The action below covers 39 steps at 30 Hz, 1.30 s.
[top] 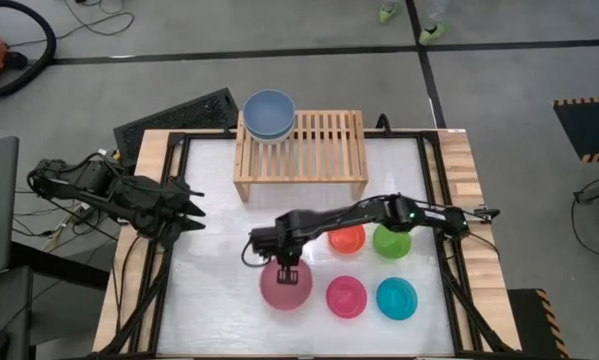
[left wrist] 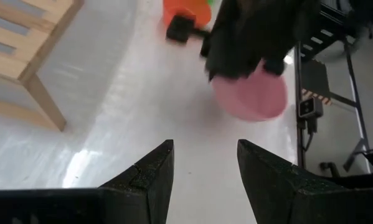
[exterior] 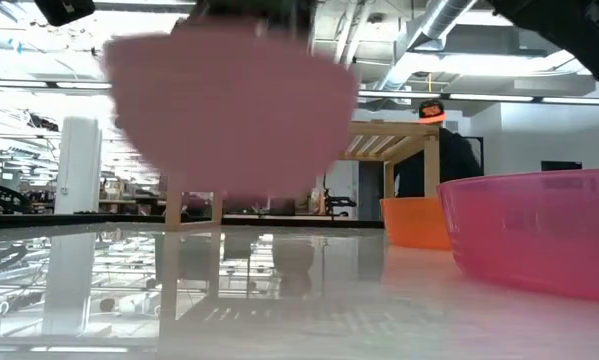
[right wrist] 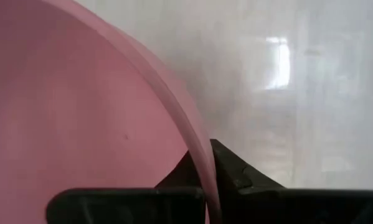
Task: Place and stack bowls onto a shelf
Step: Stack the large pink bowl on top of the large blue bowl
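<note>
My right gripper (top: 287, 268) is shut on the large pink bowl (top: 285, 287), which is in the near middle of the table. In the low view the pink bowl (exterior: 229, 110) hangs above the table top. The light-wood shelf (top: 314, 150) stands at the far middle of the table, and a slate-blue bowl (top: 269, 113) rests on its left end. Small orange (top: 347, 238), green (top: 391, 241), magenta (top: 346, 297) and cyan (top: 396, 298) bowls sit on the table to the right. My left gripper (top: 191, 210) waits open over the table's left side. My right gripper pinches the pink bowl's rim (right wrist: 202, 155) on its far side, one finger inside the bowl and one finger (right wrist: 236, 171) outside. The fingers come from above and point steeply down. The bowl is lifted clear of the table with its mouth up.
The shelf's slats (top: 324, 135) to the right of the slate-blue bowl are bare. A black frame (top: 434, 190) runs round the white table top. A person (exterior: 444, 150) stands beyond the table's far edge. The magenta bowl (exterior: 539, 230) sits close beside the lifted bowl.
</note>
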Each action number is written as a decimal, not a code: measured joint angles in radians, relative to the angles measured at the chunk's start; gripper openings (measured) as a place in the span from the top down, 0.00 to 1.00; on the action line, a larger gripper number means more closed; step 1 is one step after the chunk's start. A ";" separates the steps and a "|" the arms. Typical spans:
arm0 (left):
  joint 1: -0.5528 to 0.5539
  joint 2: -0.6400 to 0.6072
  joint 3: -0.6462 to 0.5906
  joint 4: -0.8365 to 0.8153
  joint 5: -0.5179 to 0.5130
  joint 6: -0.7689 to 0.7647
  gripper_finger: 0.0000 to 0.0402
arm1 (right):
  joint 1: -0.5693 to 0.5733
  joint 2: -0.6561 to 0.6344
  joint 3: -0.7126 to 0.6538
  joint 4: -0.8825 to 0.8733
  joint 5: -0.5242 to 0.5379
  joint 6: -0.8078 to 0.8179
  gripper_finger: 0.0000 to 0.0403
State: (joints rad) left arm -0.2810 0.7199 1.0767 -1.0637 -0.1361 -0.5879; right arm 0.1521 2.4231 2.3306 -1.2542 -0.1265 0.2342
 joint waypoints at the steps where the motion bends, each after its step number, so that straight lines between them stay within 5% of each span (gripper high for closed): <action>1: 0.000 0.000 0.000 0.000 -0.008 -0.002 0.60 | -0.009 -0.033 0.000 -0.014 0.000 0.006 0.94; 8: 0.000 0.000 0.000 0.001 -0.053 0.001 0.60 | -0.127 -0.291 0.001 0.074 0.030 0.081 0.94; 17: 0.000 0.000 0.000 0.002 -0.155 -0.004 0.60 | -0.422 -0.521 0.003 0.351 0.189 0.239 0.94; 22: 0.001 0.000 0.000 0.018 -0.224 -0.018 0.60 | -0.571 -0.527 0.002 0.503 0.117 0.267 0.94; 29: 0.016 0.000 0.000 0.052 -0.321 -0.090 0.60 | -0.736 -0.468 0.001 0.488 -0.064 0.287 0.94; 39: 0.162 0.000 0.000 0.097 -0.430 -0.156 0.60 | -0.784 -0.384 0.022 0.539 -0.126 0.201 0.94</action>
State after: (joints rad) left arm -0.1194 0.7200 1.0767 -0.9663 -0.5656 -0.7441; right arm -0.6321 2.0391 2.3524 -0.7152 -0.2522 0.4353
